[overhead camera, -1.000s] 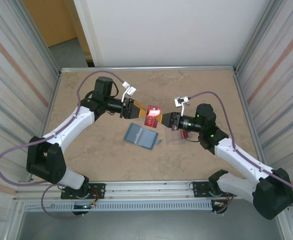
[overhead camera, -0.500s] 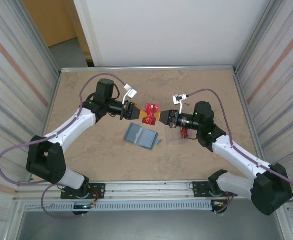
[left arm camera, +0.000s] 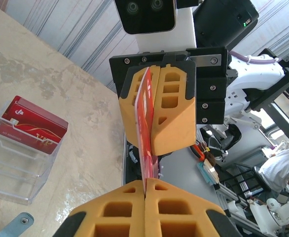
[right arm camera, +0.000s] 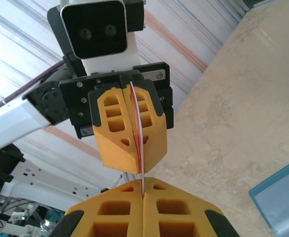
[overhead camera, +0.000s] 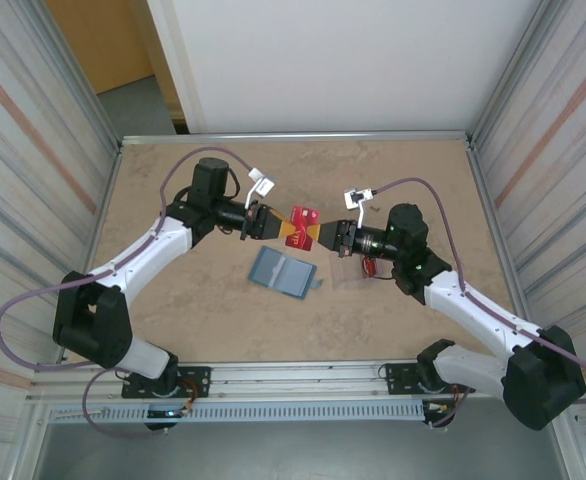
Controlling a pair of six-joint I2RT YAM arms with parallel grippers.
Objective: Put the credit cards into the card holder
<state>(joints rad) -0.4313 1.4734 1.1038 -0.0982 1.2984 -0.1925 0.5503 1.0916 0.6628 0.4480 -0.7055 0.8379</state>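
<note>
A red credit card (overhead camera: pixel 300 217) hangs edge-on in the air between both arms, above the middle of the table. My left gripper (overhead camera: pixel 286 229) is shut on one end of it, and in the left wrist view the card (left arm camera: pixel 145 143) rises out of my closed gripper (left arm camera: pixel 145 181). My right gripper (overhead camera: pixel 310 233) is shut on the other end, and its own view shows the card (right arm camera: pixel 137 129) running from the gripper (right arm camera: pixel 143 183) into the left fingers (right arm camera: pixel 112 131). The teal card holder (overhead camera: pixel 281 272) lies flat below them. More red credit cards (left arm camera: pixel 34 130) sit in a clear case.
The clear plastic case (overhead camera: pixel 357 271) stands on the table under my right wrist, right of the card holder. Metal rails and striped walls close in the table on the left, right and far sides.
My left gripper has come in and shut on the card's free end, which the right gripper was holding alone. The card has shifted slightly farther from the bases.
</note>
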